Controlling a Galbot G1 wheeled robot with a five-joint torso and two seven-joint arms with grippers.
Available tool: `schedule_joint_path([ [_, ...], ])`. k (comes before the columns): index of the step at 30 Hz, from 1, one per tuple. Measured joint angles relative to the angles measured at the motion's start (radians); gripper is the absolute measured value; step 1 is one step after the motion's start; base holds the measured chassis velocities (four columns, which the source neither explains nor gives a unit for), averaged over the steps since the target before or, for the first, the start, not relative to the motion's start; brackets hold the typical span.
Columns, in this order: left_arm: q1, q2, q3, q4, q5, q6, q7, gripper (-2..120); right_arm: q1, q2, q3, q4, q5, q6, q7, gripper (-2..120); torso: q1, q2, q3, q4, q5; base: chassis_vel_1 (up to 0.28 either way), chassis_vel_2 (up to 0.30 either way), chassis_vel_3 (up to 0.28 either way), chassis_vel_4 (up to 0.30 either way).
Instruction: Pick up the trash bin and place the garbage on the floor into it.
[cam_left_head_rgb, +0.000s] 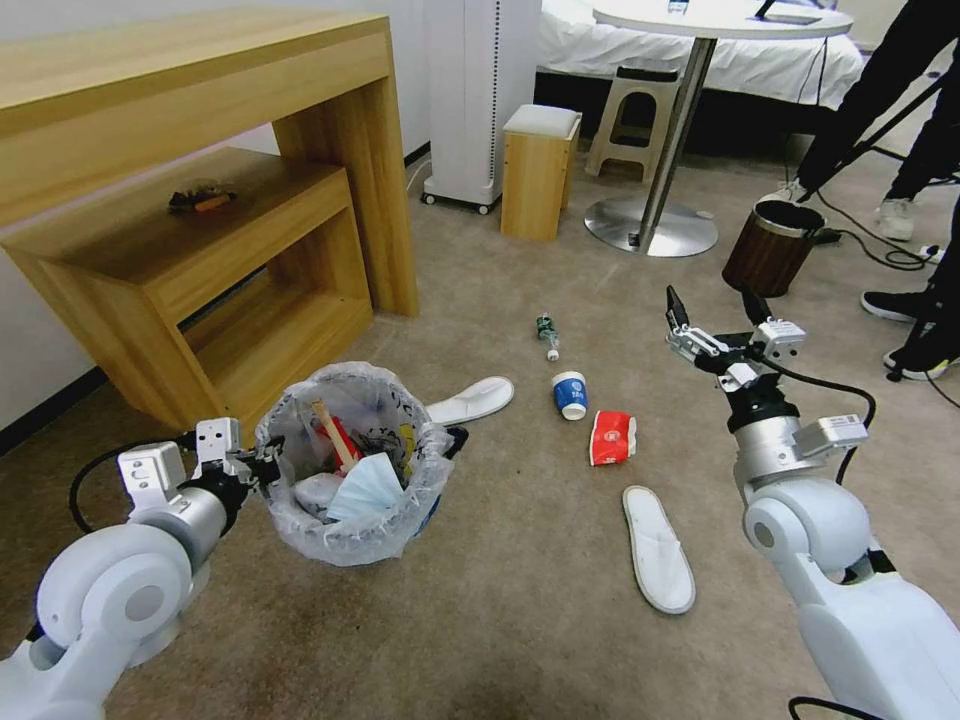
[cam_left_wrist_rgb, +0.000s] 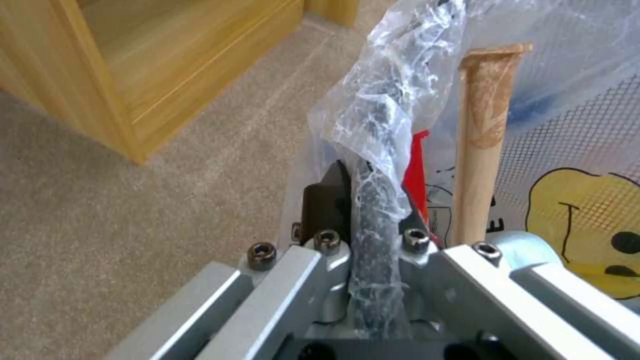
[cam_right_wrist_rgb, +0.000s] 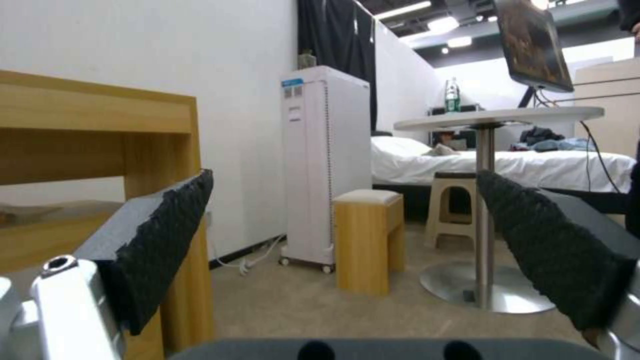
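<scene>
My left gripper (cam_left_head_rgb: 262, 462) is clamped on the rim of the small round trash bin (cam_left_head_rgb: 352, 478), which is lined with a crinkled translucent white plastic bag; in my left wrist view the fingers (cam_left_wrist_rgb: 325, 196) pinch the bag-covered rim between them, one outside and one inside; the bin sits low on my left, above the beige-tan short-pile carpet floor (cam_left_head_rgb: 500, 600), though I cannot tell whether its base touches it; inside the bin I see a pale wooden stick (cam_left_head_rgb: 328, 430), a red wrapper scrap (cam_left_head_rgb: 345, 437) and a light blue face mask (cam_left_head_rgb: 362, 490); my right gripper (cam_left_head_rgb: 712, 308) hangs in the air on my right with its black textured fingers (cam_right_wrist_rgb: 163, 235) spread wide and nothing between them; on the floor between my arms lie a crumpled red packet (cam_left_head_rgb: 611, 438), a white paper cup with a blue band (cam_left_head_rgb: 570, 394) just beside it, and farther off a small white-capped bottle (cam_left_head_rgb: 547, 335); one white slipper (cam_left_head_rgb: 657, 546) lies near my right arm, another white slipper (cam_left_head_rgb: 472, 400) just behind the bin; a light wooden stepped desk (cam_left_head_rgb: 200, 210) stands on my left; a brown wood-grain cylinder bin (cam_left_head_rgb: 772, 247) stands well beyond my right gripper.
</scene>
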Motion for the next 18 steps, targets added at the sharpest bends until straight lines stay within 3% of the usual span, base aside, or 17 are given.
schedule_joint_path([
  [10,0.005,0.007,-0.006,-0.004,-0.002,0.0,0.004,0,-0.002,0.003,-0.001,-0.004,-0.002,0.002,0.0,100,0.0,0.0,0.0,-0.0001,-0.0001,0.0,0.0,0.0,0.0],
  [18,0.006,0.006,-0.008,-0.005,-0.003,0.0,0.01,0,-0.002,0.003,-0.002,-0.007,-0.004,0.009,-0.003,100,0.0,0.0,0.001,-0.0001,0.0,-0.093,0.078,0.078,-0.089],
])
